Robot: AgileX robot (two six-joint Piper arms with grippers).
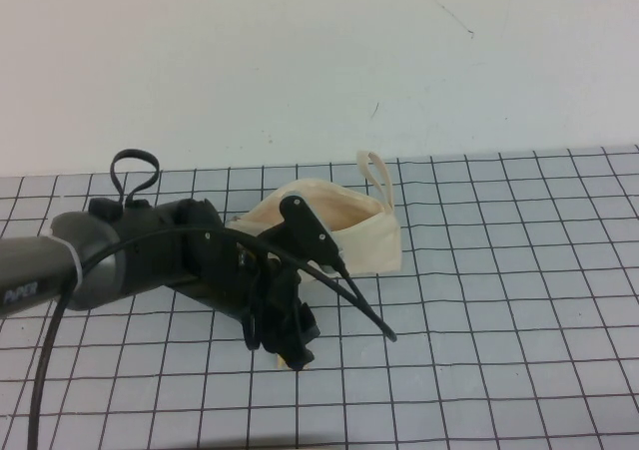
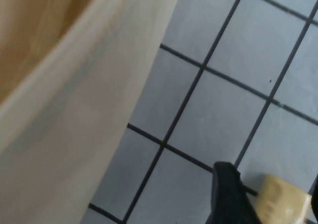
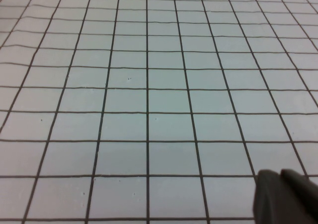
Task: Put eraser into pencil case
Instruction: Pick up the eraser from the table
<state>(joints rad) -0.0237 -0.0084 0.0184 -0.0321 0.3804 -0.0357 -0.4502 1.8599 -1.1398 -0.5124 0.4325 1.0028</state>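
Observation:
The cream-white pencil case [image 1: 344,232] stands open on the grid mat, loop strap [image 1: 377,178] at its far right end. In the left wrist view its fabric wall [image 2: 74,114] fills one side, with peach lining showing above. My left gripper [image 1: 293,353] is down at the mat just in front of the pouch. In its wrist view the gripper [image 2: 271,204] is open around the pale yellow eraser [image 2: 284,203], which sits between the dark fingers [image 2: 227,194] at mat level. My right gripper [image 3: 279,180] is shut and empty above bare mat; it does not show in the high view.
The white mat with black grid lines [image 1: 519,300] covers the table, and a plain white wall rises behind it. A black cable loop [image 1: 135,169] stands over the left arm. Another black cable [image 1: 361,312] hangs from the wrist across the mat beside the pouch.

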